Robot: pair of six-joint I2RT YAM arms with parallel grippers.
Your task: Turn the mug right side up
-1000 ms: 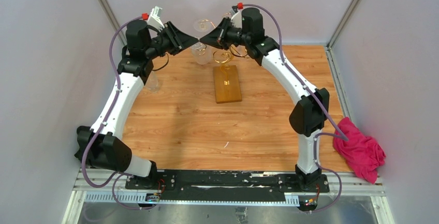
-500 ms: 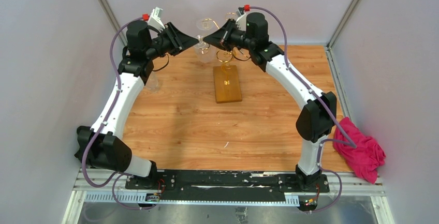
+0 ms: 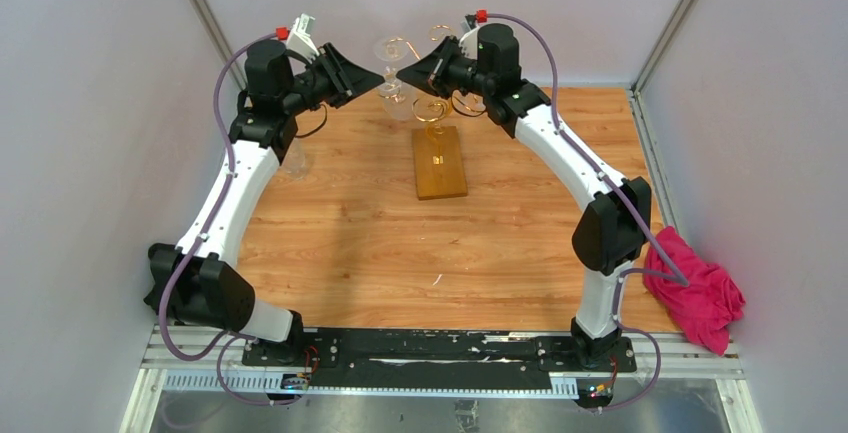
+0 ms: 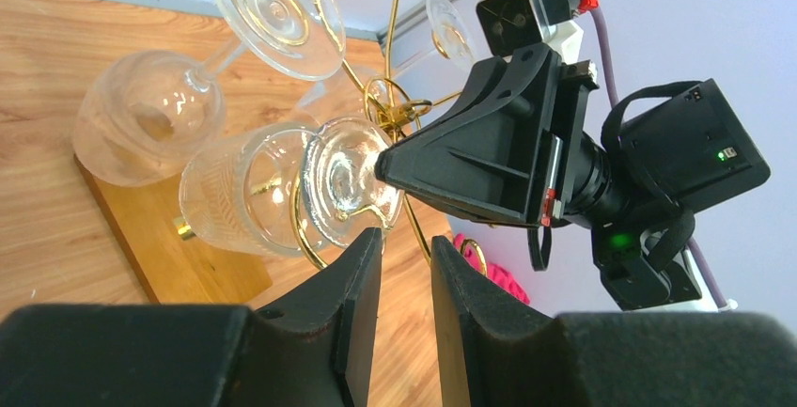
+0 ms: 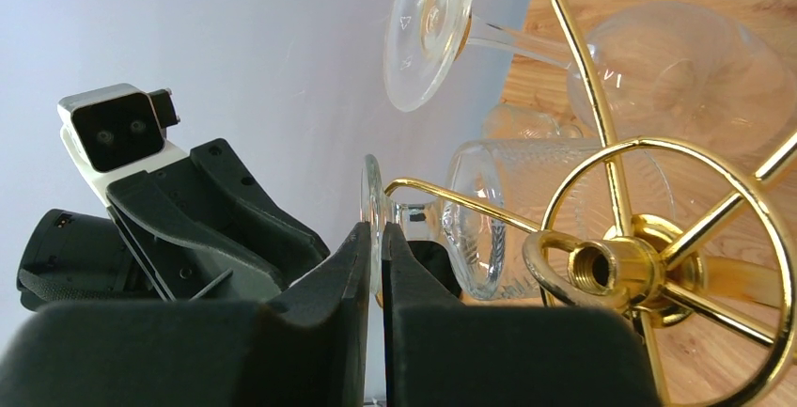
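**Right arm shifted, mug pinched by its foot**

Since a second ago the right arm's elbow has swung toward the right edge of the table and the right gripper [image 5: 376,230] has drawn slightly back. The left arm is unchanged. The right jaws are closed on the rim of the mug's foot. The mug [image 4: 246,191], clear ribbed glass, is up off the table near its far edge, against the gold rack [image 3: 432,110]. I cannot tell if it is free of the wire arm. Its long axis is roughly upright, foot up at the grippers, bowl hanging down. The left gripper [image 4: 406,242] is part open and empty, with the foot just ahead of its tips. The right arm is nearer, so the tip-up is probably its job.
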